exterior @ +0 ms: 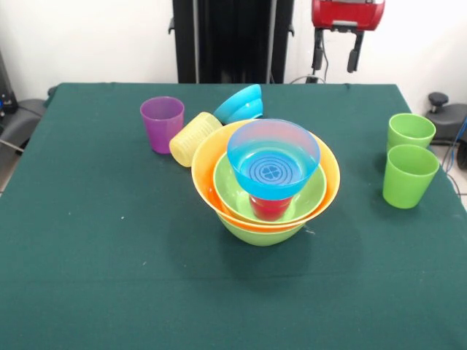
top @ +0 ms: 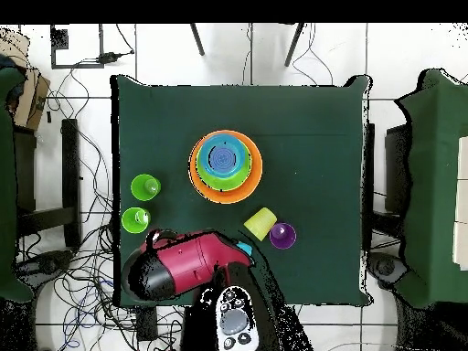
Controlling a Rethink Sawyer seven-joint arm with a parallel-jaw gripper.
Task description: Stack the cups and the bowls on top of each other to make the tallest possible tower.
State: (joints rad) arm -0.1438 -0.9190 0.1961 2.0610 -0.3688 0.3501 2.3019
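Saw a blue bowl (exterior: 273,166) sitting on the red cup (exterior: 270,207) atop the tower (exterior: 265,182). Noticed the gripper (exterior: 336,51) hanging open, way back. Spotted the yellow cup (exterior: 193,138) tipped beside the purple cup (exterior: 162,123).

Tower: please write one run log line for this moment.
tower: blue bowl on red cup | gripper: open, raised at far edge | purple cup: upright | yellow cup: lying

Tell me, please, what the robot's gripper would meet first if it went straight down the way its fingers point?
Probably the bare green table: the open gripper hangs beyond the tilted blue plastic bowl, though depth is uncertain.
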